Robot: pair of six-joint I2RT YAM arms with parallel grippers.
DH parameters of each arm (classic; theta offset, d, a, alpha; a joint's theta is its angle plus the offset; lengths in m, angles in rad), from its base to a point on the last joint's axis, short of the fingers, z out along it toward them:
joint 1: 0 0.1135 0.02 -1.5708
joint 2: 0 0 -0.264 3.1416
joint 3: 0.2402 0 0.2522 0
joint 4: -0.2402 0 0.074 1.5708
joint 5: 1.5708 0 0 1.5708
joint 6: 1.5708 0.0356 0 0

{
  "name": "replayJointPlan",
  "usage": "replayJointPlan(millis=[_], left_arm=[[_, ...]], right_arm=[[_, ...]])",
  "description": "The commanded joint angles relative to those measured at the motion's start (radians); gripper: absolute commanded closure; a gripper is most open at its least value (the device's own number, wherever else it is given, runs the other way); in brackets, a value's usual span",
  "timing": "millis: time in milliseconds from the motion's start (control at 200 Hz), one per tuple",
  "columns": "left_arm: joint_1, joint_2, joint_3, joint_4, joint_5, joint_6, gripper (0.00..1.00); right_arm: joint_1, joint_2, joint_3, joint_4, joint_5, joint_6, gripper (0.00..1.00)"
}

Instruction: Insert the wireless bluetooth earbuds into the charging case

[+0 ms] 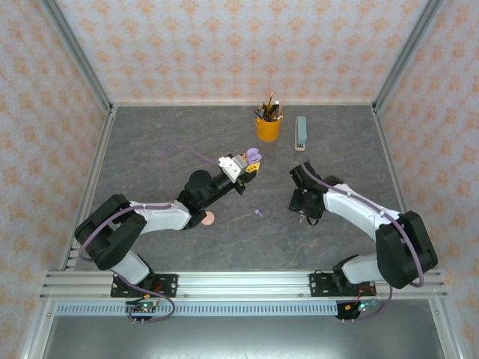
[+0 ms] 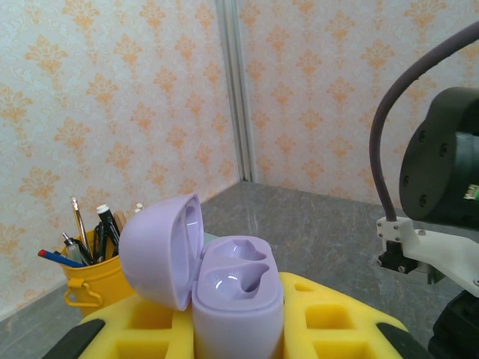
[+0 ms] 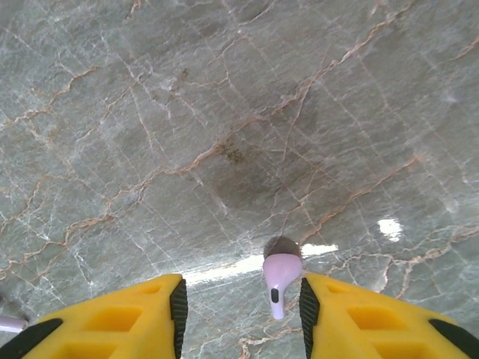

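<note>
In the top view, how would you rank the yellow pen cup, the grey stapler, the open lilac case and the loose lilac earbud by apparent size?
1. yellow pen cup
2. grey stapler
3. open lilac case, raised nearer the camera, so its look is flattered
4. loose lilac earbud, clearly smallest

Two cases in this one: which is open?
The lilac case clamped in the left hand, lid swung back over two empty wells. The pink case lies flat on the table beside the left arm, no lid raised.
</note>
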Motion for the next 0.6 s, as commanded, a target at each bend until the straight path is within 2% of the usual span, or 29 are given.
replayJointPlan(millis=[0,305,596], left_arm=[[-0.001,-0.002,-0.013,0.075,-0.008,-0.009,1.00],[0.000,-0.002,-0.022,0.085,-0.013,0.003,1.00],[0.004,0.000,-0.032,0.096,-0.016,0.006,1.00]], right_arm=[[-0.021,0.019,0.043,-0.111,0.032,0.004,0.54],[-0.029,0.119,0.059,-0.105,-0.032,0.026,0.54],[-0.030,0.178,0.093,-0.106,-0.041,0.013,0.56]])
